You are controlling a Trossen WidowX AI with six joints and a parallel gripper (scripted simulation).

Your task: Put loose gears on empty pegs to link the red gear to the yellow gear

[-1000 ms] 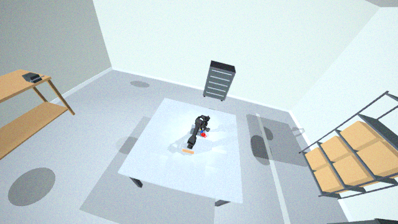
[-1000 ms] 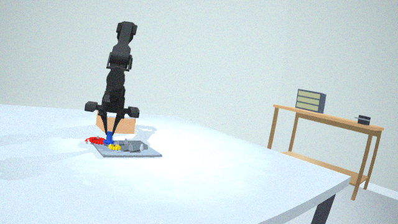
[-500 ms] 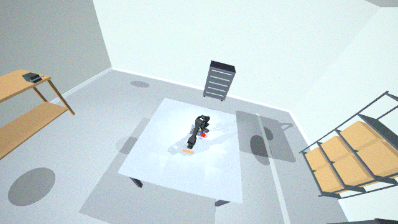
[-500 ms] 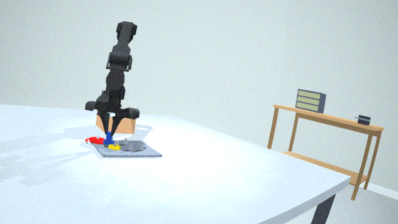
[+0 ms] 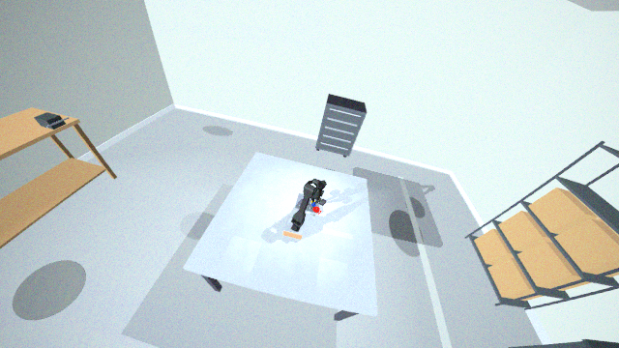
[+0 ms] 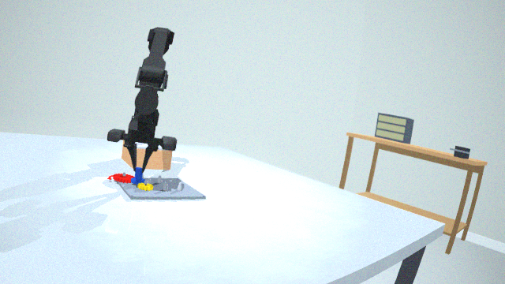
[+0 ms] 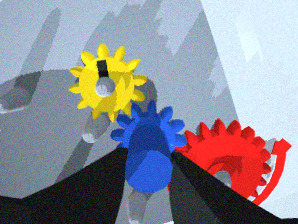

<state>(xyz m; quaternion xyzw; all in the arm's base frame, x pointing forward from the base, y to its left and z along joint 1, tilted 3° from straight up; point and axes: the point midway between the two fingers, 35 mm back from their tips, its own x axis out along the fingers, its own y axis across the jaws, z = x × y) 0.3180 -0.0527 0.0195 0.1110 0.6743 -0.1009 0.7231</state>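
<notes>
My gripper [image 6: 139, 172] [image 7: 148, 159] is shut on the upright handle of a blue gear [image 6: 136, 181] [image 7: 131, 132] over the grey board [image 6: 173, 197] [image 7: 45, 130]. The blue gear is between the yellow gear [image 6: 145, 187] [image 7: 89, 91] with its black stripe and the red gear [image 5: 316, 210] [image 6: 122, 178] [image 7: 225, 150]. In the wrist view its teeth reach the edges of both. Whether it sits flat, and any peg under it, are hidden. Bare pegs show at the left [image 7: 15, 100], below the yellow gear [image 7: 90, 136] and below the blue handle [image 7: 137, 207].
The red arrow [image 7: 283, 150] curves beside the red gear. An orange block [image 5: 292, 235] [image 6: 159, 159] stands on the table behind the gripper in the exterior view. More pegs [image 6: 166, 186] [image 6: 180, 186] stand on the board's right side there. No other loose gears are visible.
</notes>
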